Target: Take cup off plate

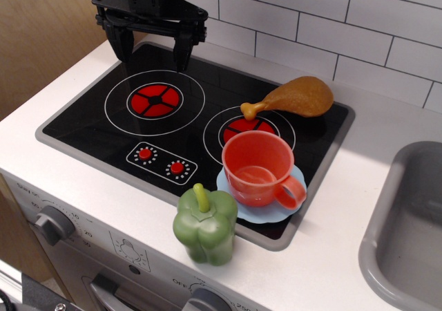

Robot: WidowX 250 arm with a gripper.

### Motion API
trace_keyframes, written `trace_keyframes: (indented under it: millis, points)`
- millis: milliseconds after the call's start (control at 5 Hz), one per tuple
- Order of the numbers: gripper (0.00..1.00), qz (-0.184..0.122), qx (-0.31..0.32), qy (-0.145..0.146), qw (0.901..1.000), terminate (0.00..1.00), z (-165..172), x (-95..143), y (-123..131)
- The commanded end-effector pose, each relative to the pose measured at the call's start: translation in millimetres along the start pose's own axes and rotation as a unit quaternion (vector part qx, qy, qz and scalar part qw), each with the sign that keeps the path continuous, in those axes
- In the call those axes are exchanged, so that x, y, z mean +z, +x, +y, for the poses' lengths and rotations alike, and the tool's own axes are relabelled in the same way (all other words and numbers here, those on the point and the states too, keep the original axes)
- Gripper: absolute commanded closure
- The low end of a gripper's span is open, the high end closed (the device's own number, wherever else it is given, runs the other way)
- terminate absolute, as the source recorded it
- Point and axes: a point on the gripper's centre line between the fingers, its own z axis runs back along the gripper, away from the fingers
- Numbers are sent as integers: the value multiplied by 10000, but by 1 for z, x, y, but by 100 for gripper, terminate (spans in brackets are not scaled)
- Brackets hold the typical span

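The orange-red cup (257, 167) stands upright on the light blue plate (239, 210) at the front right corner of the black toy stovetop (97, 121). Its loop handle points to the front right. My gripper (153, 50) hangs open and empty above the back left of the stove, over the far edge of the left burner (155, 101). It is well apart from the cup, up and to the left of it.
A green pepper (205, 224) stands on the white counter just in front of the plate. A brown toy chicken drumstick (293, 98) lies behind the cup at the right burner. A grey sink (407, 235) is at the right. A tiled wall runs behind.
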Motion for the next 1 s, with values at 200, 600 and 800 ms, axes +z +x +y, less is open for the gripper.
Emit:
trace_keyframes:
  millis: [200,600,800]
  points:
    - [0,164,884,106,9959,0,-32,19,-24]
    - [0,457,2047,93,9777,0,-83,60,-43]
    - [0,487,2762,158,9598,0,-108,68,-65]
